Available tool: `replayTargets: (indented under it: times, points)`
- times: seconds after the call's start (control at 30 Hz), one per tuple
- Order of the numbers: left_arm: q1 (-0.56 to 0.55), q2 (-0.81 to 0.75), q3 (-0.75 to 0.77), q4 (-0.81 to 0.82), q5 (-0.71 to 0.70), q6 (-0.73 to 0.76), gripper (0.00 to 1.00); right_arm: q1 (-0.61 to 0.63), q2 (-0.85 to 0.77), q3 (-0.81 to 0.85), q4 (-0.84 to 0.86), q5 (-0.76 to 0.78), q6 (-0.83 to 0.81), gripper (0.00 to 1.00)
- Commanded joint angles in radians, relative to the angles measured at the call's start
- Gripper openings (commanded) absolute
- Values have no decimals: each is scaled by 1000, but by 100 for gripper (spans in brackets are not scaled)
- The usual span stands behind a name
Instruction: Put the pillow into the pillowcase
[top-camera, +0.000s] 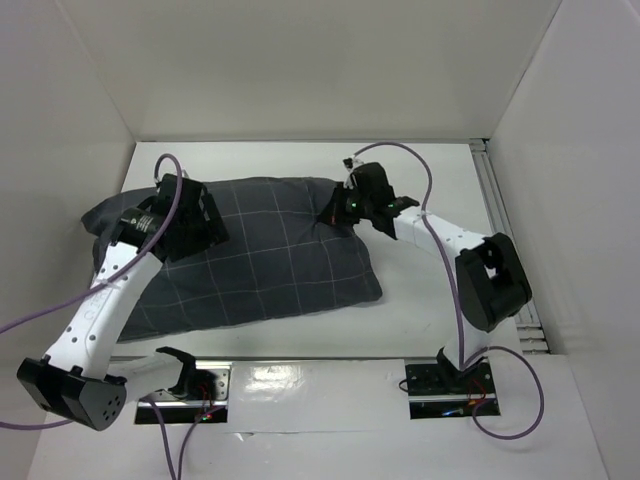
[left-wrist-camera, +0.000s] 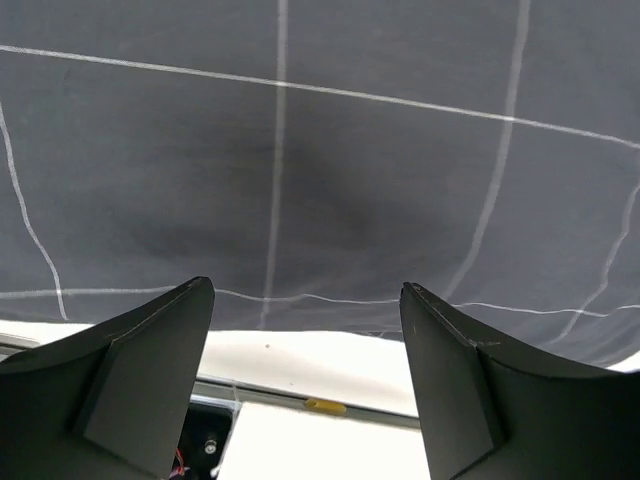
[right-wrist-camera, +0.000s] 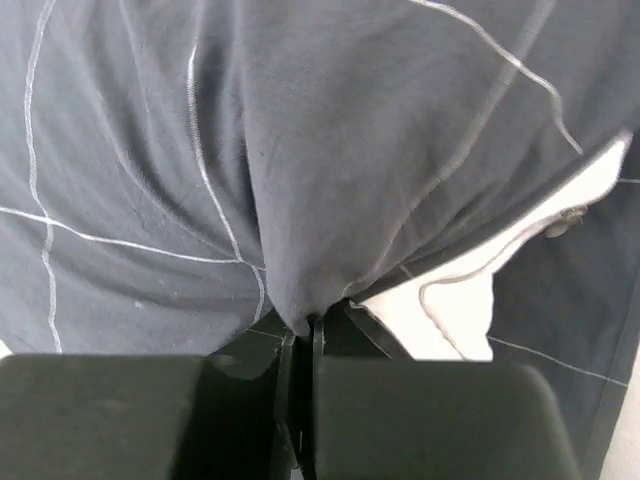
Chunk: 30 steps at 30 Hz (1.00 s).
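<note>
1. Right tool (right-wrist-camera: 300, 328): fingers pressed together, clamped on a gathered fold at the edge of the pillowcase (right-wrist-camera: 300, 150).
2. Just beside the clamp point, a white strip of the pillow (right-wrist-camera: 455, 310) shows at the pillowcase opening. Fabric covers the rest of it.
3. Left tool (left-wrist-camera: 305, 290): fingers apart, nothing between them, positioned over the opposite end of the pillowcase. Contact with the fabric cannot be determined.
4. The filled pillowcase lies flat on the white worktop (top-camera: 420, 300), spanning the gap between both tools.
5. Purple cables (top-camera: 544, 400) loop off each arm. White walls (top-camera: 300, 70) enclose the worktop beyond the tools.
</note>
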Motion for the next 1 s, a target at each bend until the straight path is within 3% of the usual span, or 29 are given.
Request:
replayTargets:
  times: [0.0,0.17,0.33,0.5,0.53,0.57,0.6,0.67,0.8,0.97]
  points:
    - [44,-6,-3,65,133,64,88,-54,-66,-38,16,77,62,0]
    - [75,3,25,87,178,111,88,-213,-288,-172,-16,221,71,0]
    - [75,24,47,118,239,130,88,-391,-382,-192,-169,267,-19,0]
    - [75,82,56,179,303,130,88,-483,-438,-213,-241,289,-64,0]
    - [75,82,42,195,304,121,88,-483,-447,-192,-264,321,-64,15]
    - [75,105,42,225,313,121,88,-483,-447,-178,-309,342,-76,66]
    - [75,116,31,236,336,121,88,-483,-464,-161,-332,374,-76,83]
    - [66,145,21,268,348,107,88,-457,-511,-117,-360,473,-67,100]
    - [57,177,-4,327,339,107,88,-410,-568,-60,-360,491,-67,100]
    - [57,263,-58,385,330,107,86,-278,-453,-51,-328,433,-76,100]
